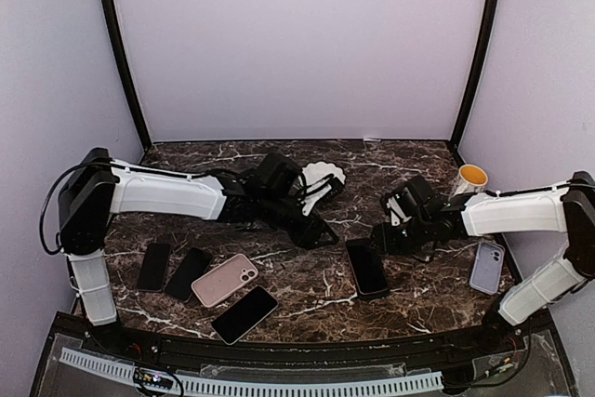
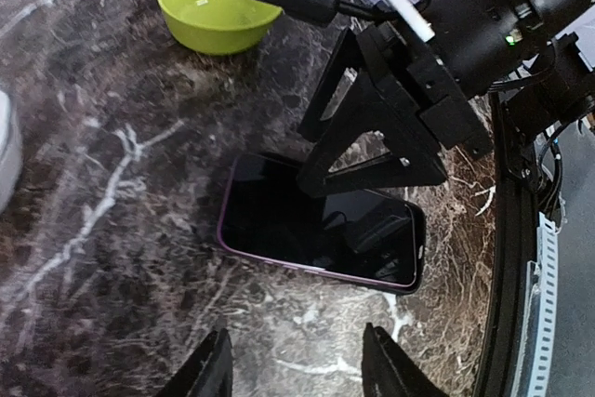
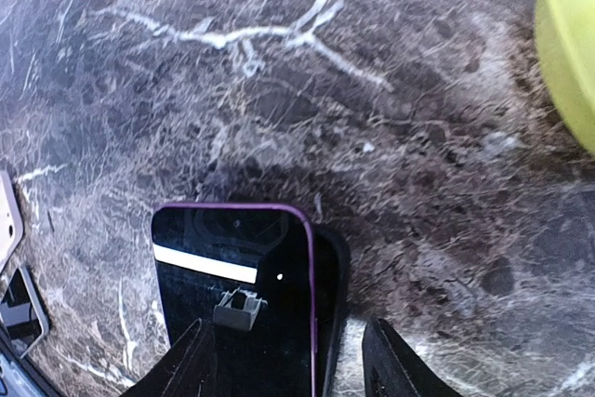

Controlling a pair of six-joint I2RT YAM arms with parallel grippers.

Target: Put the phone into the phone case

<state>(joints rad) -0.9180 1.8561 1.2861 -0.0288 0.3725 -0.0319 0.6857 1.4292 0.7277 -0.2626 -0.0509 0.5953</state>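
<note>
A dark phone with a purple rim lies flat on the marble, partly seated in a black phone case that shows along one side and end. In the right wrist view the phone runs under my right gripper. Its jaws are apart: one finger is over the screen, the other beyond the case. Nothing is clamped. My left gripper hovers open just short of the phone's long side, nothing between its fingers. From above, both grippers, left and right, flank the phone.
Two dark phones, a pink case and a black phone lie front left. A lavender phone lies at the right. A yellow-green bowl and a white object stand behind.
</note>
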